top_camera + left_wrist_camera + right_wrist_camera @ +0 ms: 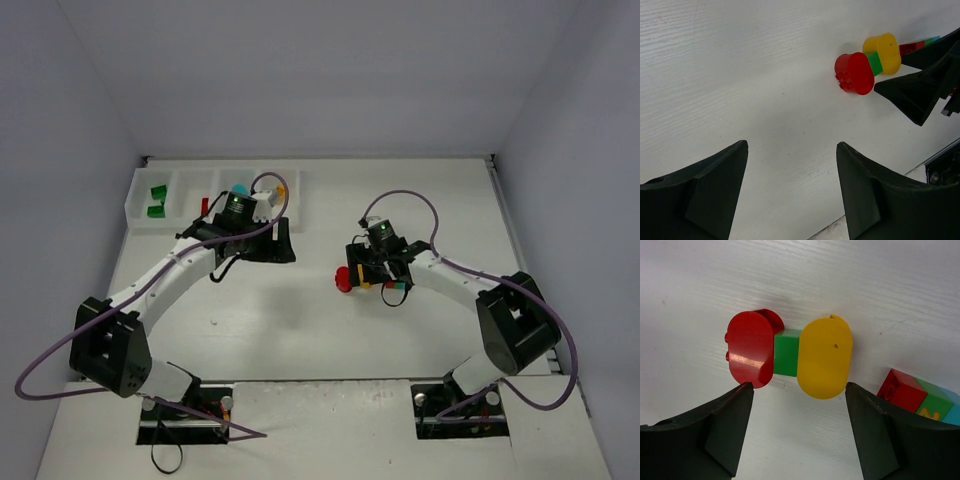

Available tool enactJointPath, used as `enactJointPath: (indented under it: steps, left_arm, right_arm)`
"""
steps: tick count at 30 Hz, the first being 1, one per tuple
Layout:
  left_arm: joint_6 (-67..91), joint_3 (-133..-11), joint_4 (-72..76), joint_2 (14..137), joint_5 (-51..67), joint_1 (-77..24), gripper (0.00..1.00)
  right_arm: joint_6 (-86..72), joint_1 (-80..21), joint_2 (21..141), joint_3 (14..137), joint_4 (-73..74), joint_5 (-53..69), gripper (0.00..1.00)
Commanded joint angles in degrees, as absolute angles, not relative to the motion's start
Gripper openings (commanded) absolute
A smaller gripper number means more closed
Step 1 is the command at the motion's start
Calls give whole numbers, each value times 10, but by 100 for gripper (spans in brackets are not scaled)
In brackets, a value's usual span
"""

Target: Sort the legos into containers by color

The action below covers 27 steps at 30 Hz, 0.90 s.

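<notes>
The top external view looks down from above and behind the arm bases, far enough off to take in the whole table [320,340]; the left wrist view looks down at a slant onto the table past the left gripper [791,144], well apart from the red-green-yellow stack [867,62]; the right wrist view faces almost straight down, close on that stack, past the right gripper [799,385]; all three views share the stack; both wrist views also share the red-green-cyan stack [920,397] just beside it.

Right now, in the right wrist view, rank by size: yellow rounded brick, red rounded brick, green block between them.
Yellow rounded plastic brick, red rounded plastic brick: near alike, unranked.
Then green plastic block, partly hidden.
</notes>
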<state>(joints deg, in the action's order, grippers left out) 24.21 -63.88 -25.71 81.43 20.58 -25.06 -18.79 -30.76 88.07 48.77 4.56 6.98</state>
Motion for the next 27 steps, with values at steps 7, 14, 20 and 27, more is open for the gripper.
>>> enactJointPath:
  steps: [7,14,20,27]
  left_arm:
    - [221,-647,-260,783,189,-249,65]
    - [210,-643,-274,768,175,-247,65]
    - [211,-637,-278,760,179,-246,65]
    - [219,-632,-268,761,193,-246,65]
  right_arm:
    - [-192,-352,909,555,45,-1,71]
    - [-178,-366,944,586,24,79,70]
    - [-171,-363,896,590,25,41,72]
    - [-159,-324,851,549,50,16,75]
